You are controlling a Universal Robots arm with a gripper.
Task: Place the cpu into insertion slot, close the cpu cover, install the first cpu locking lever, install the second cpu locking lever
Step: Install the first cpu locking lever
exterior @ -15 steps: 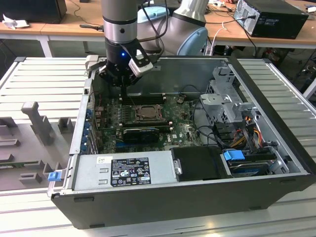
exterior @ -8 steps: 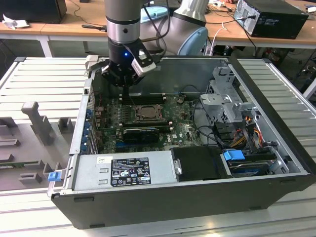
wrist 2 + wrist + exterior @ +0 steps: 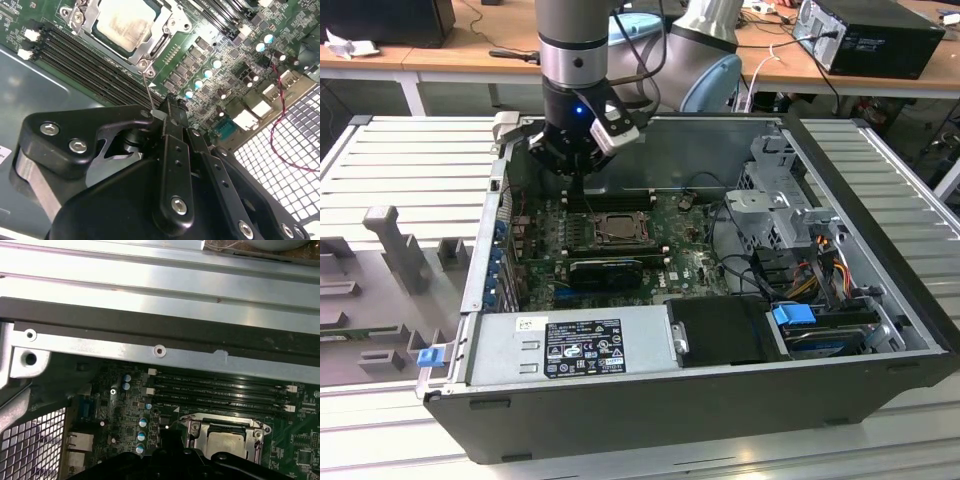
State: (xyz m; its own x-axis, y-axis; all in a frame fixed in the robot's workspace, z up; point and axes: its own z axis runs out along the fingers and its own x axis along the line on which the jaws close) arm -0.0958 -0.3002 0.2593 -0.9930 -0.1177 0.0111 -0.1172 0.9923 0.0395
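The cpu (image 3: 122,22) lies flat with its silver face up. The cpu cover (image 3: 87,25) is down around it, and the insertion slot is hidden beneath both. A thin wire locking lever (image 3: 147,90) rises from the socket's corner to my gripper (image 3: 167,102). The black fingers are shut, and the lever's end sits against their tips; I cannot tell whether it is pinched. In the exterior view the gripper (image 3: 575,188) hangs over the board just behind the cpu (image 3: 616,229). The first wrist view shows the cpu (image 3: 226,442) beside the dark gripper (image 3: 172,452).
Long black memory slots (image 3: 220,390) run between the socket and the case wall (image 3: 160,325). A black card (image 3: 605,268) lies in front of the socket. The power supply (image 3: 570,345) fills the near side. Cables (image 3: 740,250) and a drive cage (image 3: 775,205) are on the exterior view's right.
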